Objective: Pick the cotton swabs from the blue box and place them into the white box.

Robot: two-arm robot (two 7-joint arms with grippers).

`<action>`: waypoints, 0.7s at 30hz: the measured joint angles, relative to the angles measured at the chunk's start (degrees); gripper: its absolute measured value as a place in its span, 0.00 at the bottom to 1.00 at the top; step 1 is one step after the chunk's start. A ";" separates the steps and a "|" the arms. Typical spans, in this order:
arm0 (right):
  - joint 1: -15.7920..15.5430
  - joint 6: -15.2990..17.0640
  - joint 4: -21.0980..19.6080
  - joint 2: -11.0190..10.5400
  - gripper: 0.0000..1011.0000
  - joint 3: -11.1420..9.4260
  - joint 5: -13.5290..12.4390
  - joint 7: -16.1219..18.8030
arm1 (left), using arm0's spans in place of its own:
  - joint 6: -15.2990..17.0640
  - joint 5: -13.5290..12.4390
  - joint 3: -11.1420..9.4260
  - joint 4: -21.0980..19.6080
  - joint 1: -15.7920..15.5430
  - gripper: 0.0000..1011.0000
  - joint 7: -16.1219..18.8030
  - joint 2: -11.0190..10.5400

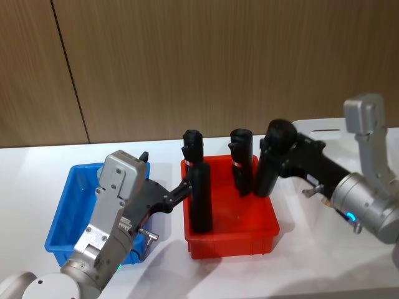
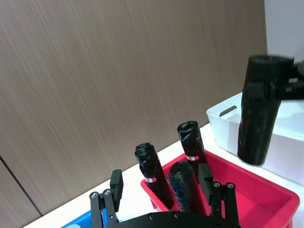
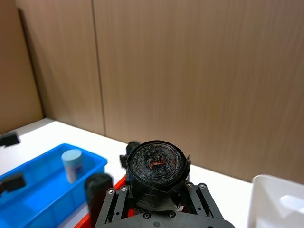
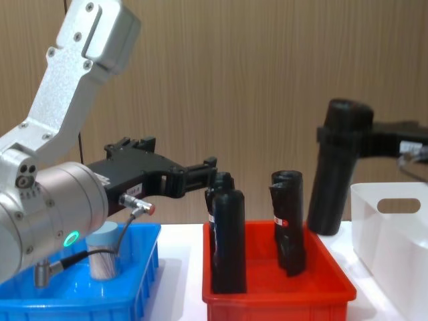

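Note:
One cotton swabs jar (image 3: 72, 164) with a pale blue lid stands in the blue box (image 1: 62, 212), also seen as the jar (image 4: 103, 257) behind my left arm. My left gripper (image 1: 185, 187) is open and reaches past the blue box's right end. Its fingers (image 2: 116, 184) flank the top of a black roll (image 2: 183, 183) standing in the red bin (image 1: 230, 233) without closing on it. My right gripper (image 1: 277, 152) is shut on another black roll (image 4: 338, 167), held upright above the red bin's right side. The white box (image 4: 394, 227) stands at the far right.
Three black rolls stand in the red bin (image 4: 281, 287) between the blue and white boxes, two of them (image 1: 242, 162) near the back. A wooden wall rises behind the white table. The table in front of the bins is bare.

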State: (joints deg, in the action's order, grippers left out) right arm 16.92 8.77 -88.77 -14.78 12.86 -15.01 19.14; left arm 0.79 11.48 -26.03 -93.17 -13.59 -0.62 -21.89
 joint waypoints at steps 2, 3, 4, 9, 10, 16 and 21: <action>0.17 0.05 -0.64 -0.33 0.48 -0.44 -0.06 -0.78 | 0.00 0.00 0.00 0.00 0.00 0.99 0.00 0.00; 0.27 0.06 -0.81 -0.49 0.48 -0.59 -0.07 -1.04 | 0.00 0.00 0.00 0.00 0.00 0.99 0.00 0.00; 0.40 0.09 -1.09 -0.69 0.48 -0.92 -0.08 -1.58 | 0.00 0.00 0.00 0.00 0.00 0.99 0.00 0.00; 1.09 0.14 -1.34 -1.46 0.48 -2.01 0.01 -3.37 | 0.00 0.00 0.00 0.00 0.00 0.99 0.00 0.00; 1.37 0.14 -1.23 -1.69 0.48 -2.35 0.12 -3.89 | 0.00 0.00 0.00 0.00 0.00 0.99 0.00 0.00; 2.66 -0.08 0.62 -2.51 0.48 -3.54 1.03 -5.71 | 0.00 0.00 0.00 0.00 0.00 0.99 0.00 0.00; 4.00 -0.79 3.37 -3.05 0.48 -4.40 2.41 -7.07 | 0.00 0.00 0.00 0.00 0.00 0.99 0.00 0.00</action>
State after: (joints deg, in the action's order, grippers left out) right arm 20.92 7.98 -85.40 -17.83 8.46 -12.60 12.07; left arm 0.79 11.48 -26.03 -93.18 -13.59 -0.62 -21.89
